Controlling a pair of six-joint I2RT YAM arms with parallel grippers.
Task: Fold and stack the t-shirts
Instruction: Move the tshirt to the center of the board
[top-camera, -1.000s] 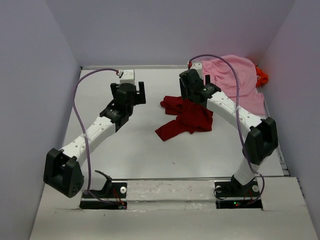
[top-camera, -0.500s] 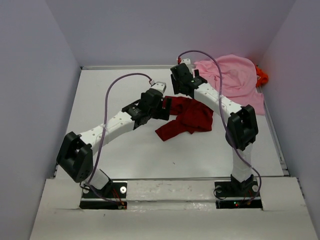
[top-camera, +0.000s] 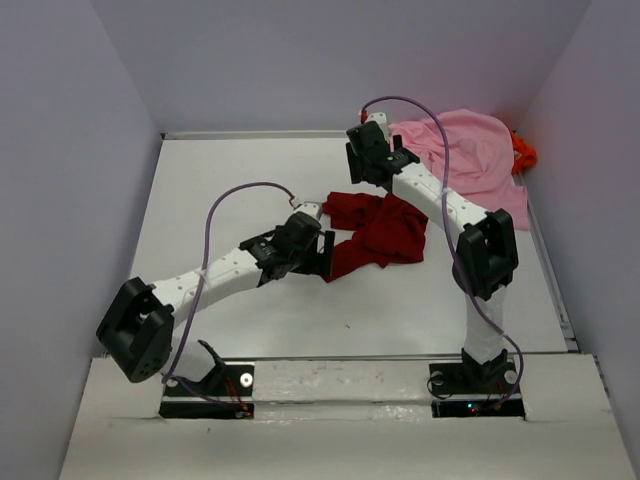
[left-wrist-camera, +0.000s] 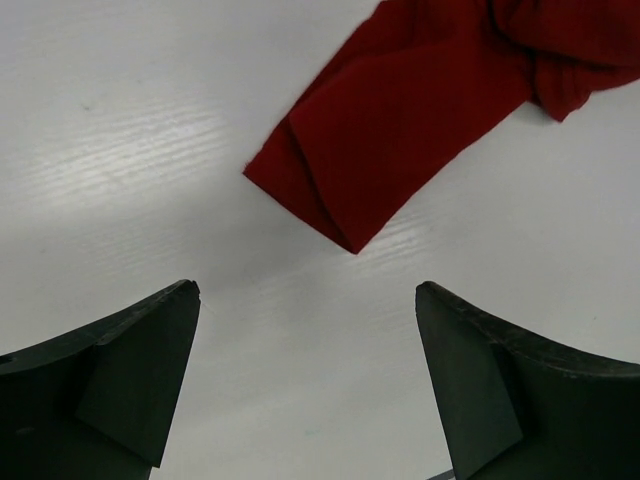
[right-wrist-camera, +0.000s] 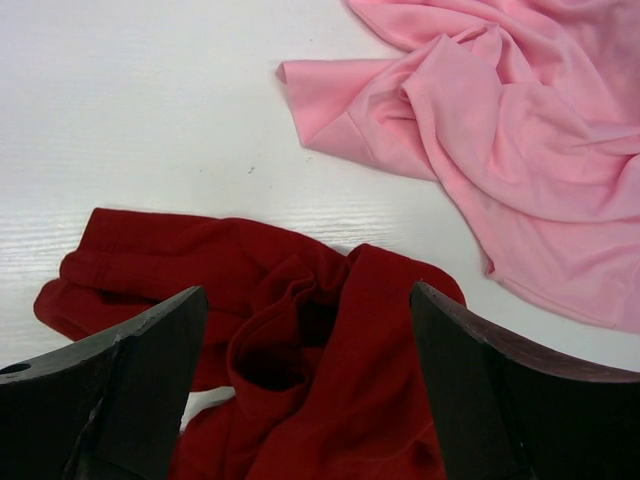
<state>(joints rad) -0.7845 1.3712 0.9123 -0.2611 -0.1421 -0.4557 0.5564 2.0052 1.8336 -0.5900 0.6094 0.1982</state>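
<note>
The dark red t-shirt (top-camera: 380, 230) lies crumpled in the middle of the table; it shows in the left wrist view (left-wrist-camera: 400, 110) and the right wrist view (right-wrist-camera: 300, 330). The light pink t-shirt (top-camera: 470, 160) is spread at the back right, also in the right wrist view (right-wrist-camera: 520, 130). The bright orange t-shirt (top-camera: 523, 152) peeks out behind it at the right wall. My left gripper (top-camera: 322, 255) is open just short of the red shirt's near-left corner (left-wrist-camera: 345, 240). My right gripper (top-camera: 378, 172) is open above the red shirt's far edge.
White walls enclose the white table (top-camera: 230, 190) on three sides. Both arm bases sit at the near edge (top-camera: 340, 385). Purple cables loop over each arm.
My left arm swung from the back left toward the middle, then came nearer, reaching the red shirt's near-left corner. My right gripper moved slightly back and left, staying above the red shirt's far edge.
</note>
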